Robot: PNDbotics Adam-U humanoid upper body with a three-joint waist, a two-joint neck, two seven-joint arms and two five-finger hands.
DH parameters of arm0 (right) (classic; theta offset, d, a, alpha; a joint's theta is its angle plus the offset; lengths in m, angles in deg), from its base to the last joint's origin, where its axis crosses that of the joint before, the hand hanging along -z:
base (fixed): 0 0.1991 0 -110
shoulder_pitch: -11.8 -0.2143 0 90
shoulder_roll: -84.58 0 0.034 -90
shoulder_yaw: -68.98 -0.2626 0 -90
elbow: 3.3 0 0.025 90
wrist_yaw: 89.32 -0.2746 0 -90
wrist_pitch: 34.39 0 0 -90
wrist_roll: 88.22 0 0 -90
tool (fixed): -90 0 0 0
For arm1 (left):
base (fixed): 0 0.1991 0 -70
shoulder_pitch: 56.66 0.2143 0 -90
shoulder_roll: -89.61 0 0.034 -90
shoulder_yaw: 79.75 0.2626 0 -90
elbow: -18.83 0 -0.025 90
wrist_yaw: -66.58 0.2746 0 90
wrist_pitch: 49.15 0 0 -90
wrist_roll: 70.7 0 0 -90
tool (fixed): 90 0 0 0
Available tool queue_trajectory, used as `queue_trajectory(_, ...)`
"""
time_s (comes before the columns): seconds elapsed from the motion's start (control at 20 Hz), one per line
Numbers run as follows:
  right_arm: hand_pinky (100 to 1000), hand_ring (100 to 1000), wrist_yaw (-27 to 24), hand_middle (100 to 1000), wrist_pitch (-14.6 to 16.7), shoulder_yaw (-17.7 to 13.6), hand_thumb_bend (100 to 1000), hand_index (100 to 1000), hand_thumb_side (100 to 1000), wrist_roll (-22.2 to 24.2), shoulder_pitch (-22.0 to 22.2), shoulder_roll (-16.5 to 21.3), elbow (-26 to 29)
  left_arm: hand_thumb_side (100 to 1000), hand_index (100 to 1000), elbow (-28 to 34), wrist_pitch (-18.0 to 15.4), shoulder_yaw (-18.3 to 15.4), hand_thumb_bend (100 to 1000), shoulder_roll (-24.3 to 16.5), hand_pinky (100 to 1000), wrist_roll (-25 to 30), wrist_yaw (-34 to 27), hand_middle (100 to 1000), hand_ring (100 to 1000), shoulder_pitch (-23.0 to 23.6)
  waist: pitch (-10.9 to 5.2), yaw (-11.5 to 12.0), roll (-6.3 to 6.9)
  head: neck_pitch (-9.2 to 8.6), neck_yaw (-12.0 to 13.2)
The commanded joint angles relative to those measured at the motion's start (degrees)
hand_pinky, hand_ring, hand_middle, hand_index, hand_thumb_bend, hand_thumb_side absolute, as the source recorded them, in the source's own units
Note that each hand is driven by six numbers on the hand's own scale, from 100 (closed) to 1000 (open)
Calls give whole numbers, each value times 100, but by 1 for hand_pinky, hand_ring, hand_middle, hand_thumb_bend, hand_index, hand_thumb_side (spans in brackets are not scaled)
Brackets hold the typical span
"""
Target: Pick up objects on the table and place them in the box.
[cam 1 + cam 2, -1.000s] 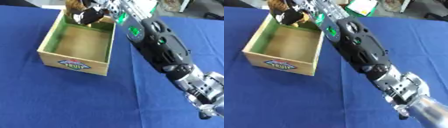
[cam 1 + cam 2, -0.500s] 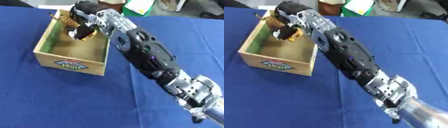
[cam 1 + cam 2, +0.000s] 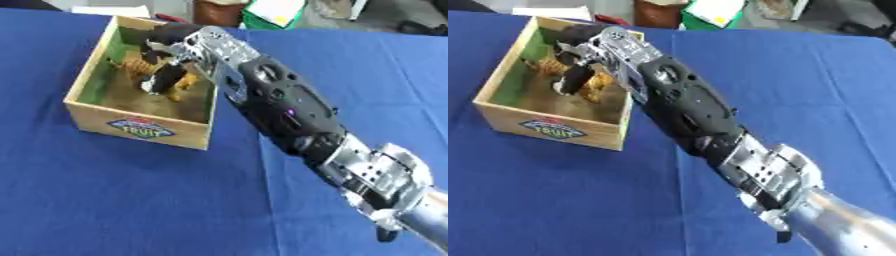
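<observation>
A wooden box [image 3: 140,131] with a fruit label on its front wall stands on the blue table at the upper left. My right arm comes in from the lower right and stretches diagonally over the box's right rim. My right hand [image 3: 178,41] is inside the box near its far corner, with dark fingers [image 3: 165,78] curled down around an orange, dark-striped toy animal [image 3: 134,67]. The toy sits low in the box, at or just above the floor; I cannot tell which. My left hand shows in neither view.
The blue cloth [image 3: 105,200] covers the table in front of and to the right of the box. Beyond the far edge lie a green and white object [image 3: 276,12], a brown object [image 3: 219,10] and white paper [image 3: 109,10].
My right hand has carried the toy animal from above the box's far rim down into the box. The whole picture has also shifted, so the camera moved.
</observation>
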Motion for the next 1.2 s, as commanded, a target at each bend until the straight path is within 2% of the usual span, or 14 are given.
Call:
queue_trajectory(0.05,794,821,155,824,72,-136,100,844,578,257,-178,106,90,710,774,97,2,1,100,-59,582,12,3,564,599,-46,-89,-13,56,50,-19)
queue_trajectory(0.2,822,852,161,869,-9,-237,117,889,569,410,-191,136,236,710,774,97,1,0,100,-62,582,8,1,564,599,-51,-93,-23,62,54,-13)
queue_trajectory(0.25,833,863,164,880,-40,-257,227,905,565,451,-200,154,288,710,774,97,0,-1,100,-64,582,6,0,564,599,-52,-96,-25,62,54,-10)
queue_trajectory(0.3,834,863,171,881,-67,-272,242,908,563,492,-212,176,336,710,774,97,1,-1,100,-65,583,4,-1,564,599,-53,-100,-28,61,53,-7)
queue_trajectory(0.35,842,869,175,888,-89,-285,372,917,545,532,-220,197,380,711,774,97,2,0,100,-65,583,4,-2,564,599,-55,-104,-32,60,50,-1)
queue_trajectory(0.55,854,882,172,903,-186,-336,612,940,510,682,-231,274,542,711,774,97,6,-1,100,-69,583,2,-8,565,600,-58,-118,-45,67,30,83)
queue_trajectory(0.75,860,874,-1,896,-281,-446,682,945,537,657,-218,348,829,711,774,97,3,-7,100,-70,583,-8,-14,565,599,-52,-134,-40,81,-1,182)
queue_trajectory(0.9,864,867,-338,891,-454,-599,703,947,582,474,-190,464,1262,712,775,97,0,-15,100,-68,583,-17,-12,565,600,-51,-137,-50,91,-8,267)
queue_trajectory(0.95,867,860,-451,887,-524,-642,684,953,692,417,-178,513,1416,712,775,97,-1,-18,100,-68,583,-21,-10,565,599,-50,-136,-55,93,-12,295)
queue_trajectory(1.0,868,858,-607,886,-614,-733,679,955,717,285,-153,591,1666,713,776,97,-1,-26,100,-65,583,-28,-6,565,599,-46,-131,-67,99,-19,342)
queue_trajectory(1.05,871,852,-761,883,-717,-793,644,958,838,169,-115,671,1904,713,775,97,-1,-32,100,-64,583,-34,-1,565,599,-43,-128,-75,103,-24,378)
queue_trajectory(1.1,872,851,-931,883,-836,-878,631,957,870,1,-62,777,2202,713,776,97,-3,-40,100,-63,583,-45,5,565,599,-40,-122,-87,110,-30,424)
queue_trajectory(1.15,870,845,-1082,882,-959,-939,550,954,981,-153,-2,879,2477,713,775,97,-4,-47,100,-62,583,-55,11,565,599,-37,-118,-96,116,-33,460)
queue_trajectory(1.2,866,840,-1212,875,-1096,-1026,496,951,993,-364,73,1003,2784,713,775,97,-6,-55,100,-62,583,-68,17,565,599,-33,-113,-111,124,-36,500)
